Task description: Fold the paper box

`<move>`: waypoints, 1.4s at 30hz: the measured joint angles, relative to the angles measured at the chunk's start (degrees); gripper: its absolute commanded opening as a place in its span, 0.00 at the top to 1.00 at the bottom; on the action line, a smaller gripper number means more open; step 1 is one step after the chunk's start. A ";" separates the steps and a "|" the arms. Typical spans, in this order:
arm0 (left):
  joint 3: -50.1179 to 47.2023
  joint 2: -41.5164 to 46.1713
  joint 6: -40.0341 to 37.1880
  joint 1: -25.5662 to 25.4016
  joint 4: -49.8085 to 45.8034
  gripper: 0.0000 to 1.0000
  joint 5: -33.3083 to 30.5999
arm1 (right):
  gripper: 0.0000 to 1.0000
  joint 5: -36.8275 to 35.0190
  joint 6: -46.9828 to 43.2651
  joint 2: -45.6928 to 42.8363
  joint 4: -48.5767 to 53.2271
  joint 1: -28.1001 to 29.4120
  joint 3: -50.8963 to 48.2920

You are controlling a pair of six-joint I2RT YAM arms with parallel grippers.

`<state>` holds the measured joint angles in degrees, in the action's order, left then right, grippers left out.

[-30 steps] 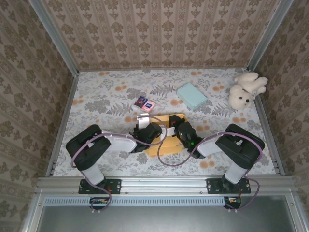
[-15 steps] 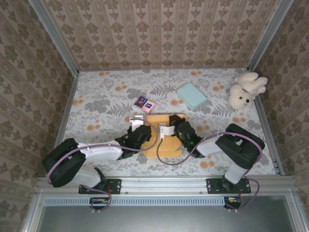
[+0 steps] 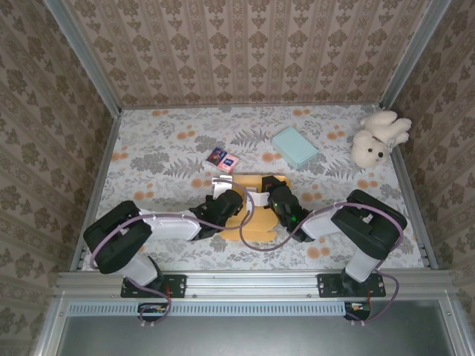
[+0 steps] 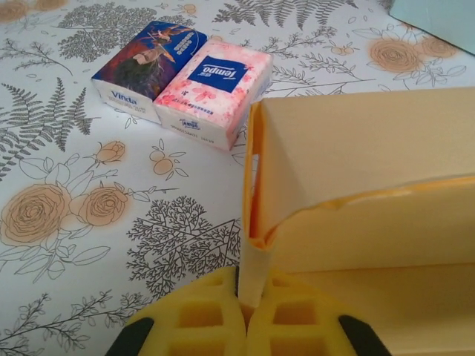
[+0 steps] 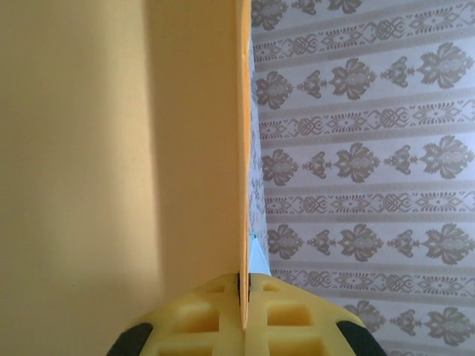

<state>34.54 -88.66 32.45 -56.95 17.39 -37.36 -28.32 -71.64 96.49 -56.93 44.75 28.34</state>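
paper box (image 3: 257, 225): mid-table (image 3: 163, 148), between both arms | left gripper (image 4: 249, 308): just back in from the side, newly clamped on corner flap (image 4: 252, 268) | right gripper (image 5: 242, 297): pinching upright wall | meaning: both sides held, folding likely can proceed

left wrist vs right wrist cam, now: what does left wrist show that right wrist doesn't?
Left wrist, not right wrist: a blue tissue pack and a pink tissue pack side by side on the floral table. Right wrist, not left wrist: the patterned wall. Both: the yellow paper box, with a panel pinched between foam pads, by the left hand and the right hand.
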 measured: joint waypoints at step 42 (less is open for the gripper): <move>-13.00 -5.46 -25.51 3.30 37.48 1.00 6.16 | 0.42 9.77 71.54 -27.26 60.13 1.51 20.22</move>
<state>21.54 -94.13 6.94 -53.65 54.87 -31.20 -18.55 -0.10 69.23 3.20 46.26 48.56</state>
